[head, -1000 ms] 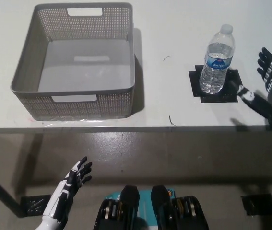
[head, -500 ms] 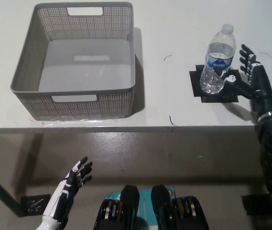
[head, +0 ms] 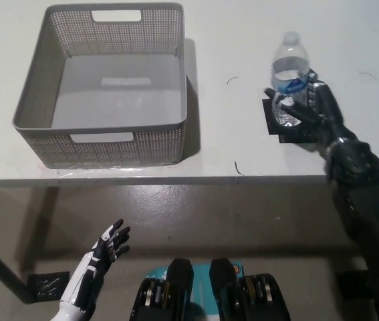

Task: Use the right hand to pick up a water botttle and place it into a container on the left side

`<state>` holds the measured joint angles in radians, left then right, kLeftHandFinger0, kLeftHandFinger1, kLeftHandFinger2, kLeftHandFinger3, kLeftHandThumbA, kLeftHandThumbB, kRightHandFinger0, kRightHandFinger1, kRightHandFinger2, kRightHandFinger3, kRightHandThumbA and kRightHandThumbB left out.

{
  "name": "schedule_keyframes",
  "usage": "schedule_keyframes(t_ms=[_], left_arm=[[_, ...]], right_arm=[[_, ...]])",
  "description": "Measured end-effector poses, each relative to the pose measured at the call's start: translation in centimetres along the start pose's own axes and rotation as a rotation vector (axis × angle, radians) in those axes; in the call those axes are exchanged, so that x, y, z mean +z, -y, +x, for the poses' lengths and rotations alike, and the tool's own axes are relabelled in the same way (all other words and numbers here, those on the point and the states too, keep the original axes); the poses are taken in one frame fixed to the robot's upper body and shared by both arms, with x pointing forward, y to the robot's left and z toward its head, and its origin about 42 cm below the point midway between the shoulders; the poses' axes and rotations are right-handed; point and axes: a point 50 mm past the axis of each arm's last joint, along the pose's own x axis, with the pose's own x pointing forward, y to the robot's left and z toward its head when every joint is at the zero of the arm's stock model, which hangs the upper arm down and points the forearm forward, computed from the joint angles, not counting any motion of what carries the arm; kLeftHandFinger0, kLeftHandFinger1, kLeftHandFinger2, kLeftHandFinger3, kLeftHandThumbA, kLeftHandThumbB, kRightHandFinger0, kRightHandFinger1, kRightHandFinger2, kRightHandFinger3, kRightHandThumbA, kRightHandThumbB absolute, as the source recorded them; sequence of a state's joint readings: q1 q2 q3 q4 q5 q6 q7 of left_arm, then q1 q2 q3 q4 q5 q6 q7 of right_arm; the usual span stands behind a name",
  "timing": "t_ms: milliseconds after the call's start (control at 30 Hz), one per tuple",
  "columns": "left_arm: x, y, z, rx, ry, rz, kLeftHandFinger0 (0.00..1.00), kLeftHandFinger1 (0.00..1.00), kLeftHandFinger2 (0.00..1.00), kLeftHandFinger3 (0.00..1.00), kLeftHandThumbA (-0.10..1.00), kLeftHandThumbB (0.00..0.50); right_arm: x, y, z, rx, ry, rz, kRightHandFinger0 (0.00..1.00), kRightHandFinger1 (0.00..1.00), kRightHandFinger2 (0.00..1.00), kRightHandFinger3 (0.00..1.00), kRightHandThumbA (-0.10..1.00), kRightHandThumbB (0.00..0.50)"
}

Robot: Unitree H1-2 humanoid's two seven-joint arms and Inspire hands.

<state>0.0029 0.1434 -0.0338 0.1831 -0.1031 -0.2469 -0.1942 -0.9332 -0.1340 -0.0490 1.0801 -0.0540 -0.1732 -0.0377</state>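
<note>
My right hand (head: 313,107) is wrapped around the bottle (head: 288,79), fingers closed on it. Next I lift and carry it left to the empty basket (head: 102,137); my left hand (head: 109,244) rests open, low.

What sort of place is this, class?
Probably a robot test lab: a bare white table with a black tape square marking the bottle, a grey basket, and a concrete-looking floor.

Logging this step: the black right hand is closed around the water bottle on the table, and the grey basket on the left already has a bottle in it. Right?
Not quite. The head view shows the grey basket empty, only its bare floor visible. The rest holds: the black right hand is closed around the water bottle on the table.
</note>
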Motion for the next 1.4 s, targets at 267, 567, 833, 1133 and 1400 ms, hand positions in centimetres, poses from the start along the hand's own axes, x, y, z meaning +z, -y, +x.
schedule_keyframes(t_ms=[267,567,833,1133,1400], left_arm=[[0.0,0.0,0.0,0.0,0.0,0.0,1.0,1.0,1.0,1.0,1.0,0.219],[0.1,0.0,0.1,-0.005,0.005,-0.005,1.0,1.0,1.0,1.0,1.0,0.225],[0.1,0.0,0.1,-0.006,0.005,-0.001,1.0,1.0,1.0,1.0,1.0,0.234],[0.4,0.0,0.4,-0.012,0.015,0.006,1.0,1.0,1.0,1.0,1.0,0.28],[0.7,0.0,0.6,-0.023,0.023,0.011,1.0,1.0,1.0,1.0,1.0,0.265]], right_arm=[[3.2,-3.0,2.1,-0.101,-0.013,0.051,0.0,0.03,0.37,0.35,-0.1,0.15],[6.6,-4.8,2.7,-0.205,0.107,0.09,0.0,0.1,0.49,0.52,-0.1,0.101],[10.9,-5.4,2.7,-0.224,0.278,0.139,0.0,0.14,0.51,0.49,-0.1,0.105],[20.4,-12.5,0.5,-0.101,0.546,0.223,0.02,0.11,0.35,0.41,-0.1,0.115],[24.3,-18.8,-0.2,0.006,0.525,0.222,0.0,0.06,0.49,0.31,-0.1,0.123]])
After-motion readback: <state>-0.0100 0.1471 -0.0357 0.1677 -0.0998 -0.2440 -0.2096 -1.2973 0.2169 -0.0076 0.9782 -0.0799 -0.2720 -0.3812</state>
